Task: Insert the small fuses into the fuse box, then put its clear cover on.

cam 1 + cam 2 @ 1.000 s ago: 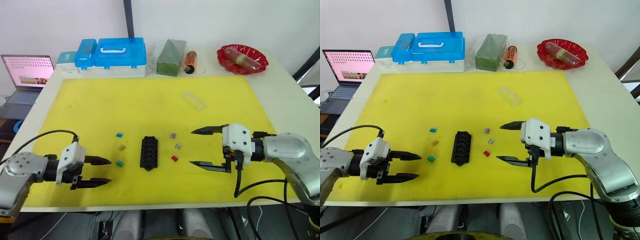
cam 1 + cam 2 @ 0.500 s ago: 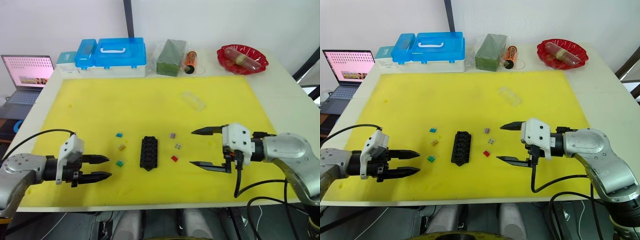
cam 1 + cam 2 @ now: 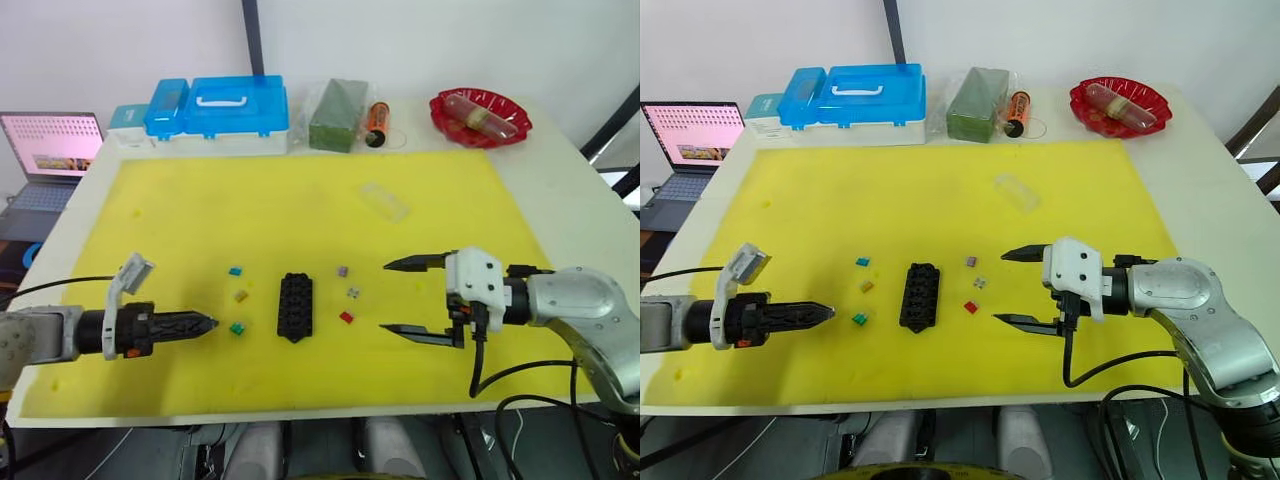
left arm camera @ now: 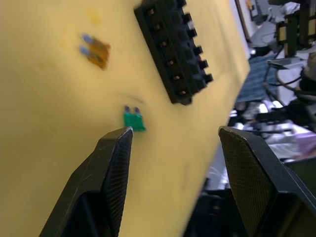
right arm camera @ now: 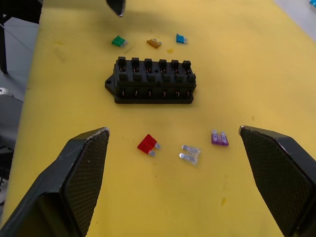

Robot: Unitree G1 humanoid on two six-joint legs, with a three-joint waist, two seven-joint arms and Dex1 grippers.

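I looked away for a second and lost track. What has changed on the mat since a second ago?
The left gripper has rolled about its wrist, its fingers now in line from above, tips close to the green fuse but holding nothing. The right gripper stayed open and still. The fuse box, other fuses and clear cover lie where they were.

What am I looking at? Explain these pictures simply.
A two-armed robot works at a table covered by a yellow mat. Two pictures come from its head, two from cameras on its wrists. The left gripper is open beside a green fuse; the right gripper is open and holds nothing. The black fuse box lies between them, loose fuses on both sides. The clear cover lies farther back on the mat.
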